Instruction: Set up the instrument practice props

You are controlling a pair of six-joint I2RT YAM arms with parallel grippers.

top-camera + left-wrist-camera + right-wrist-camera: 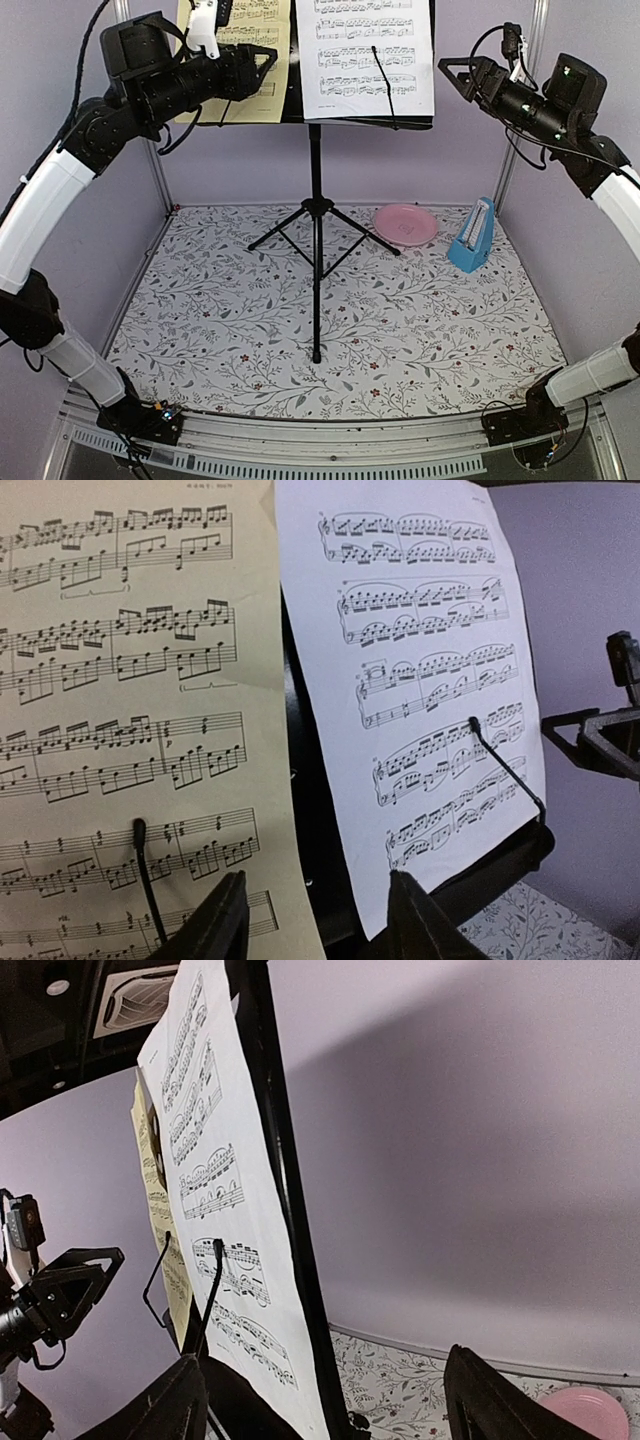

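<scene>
The black music stand (316, 215) stands on its tripod at the middle of the table. A pale-yellow sheet (250, 45) and a white sheet (367, 55) rest on its desk, each behind a black wire retainer. Both sheets show in the left wrist view, yellow (130, 720) and white (420, 680). The blue metronome (473, 237) stands at the back right. My left gripper (268, 58) is open and empty, close in front of the yellow sheet. My right gripper (448, 72) is open and empty, just right of the stand's desk (265, 1140).
A pink round plate (405, 223) lies on the floral mat left of the metronome; its edge shows in the right wrist view (590, 1410). Purple walls enclose the back and sides. The tripod legs (318, 340) spread over the mat's middle.
</scene>
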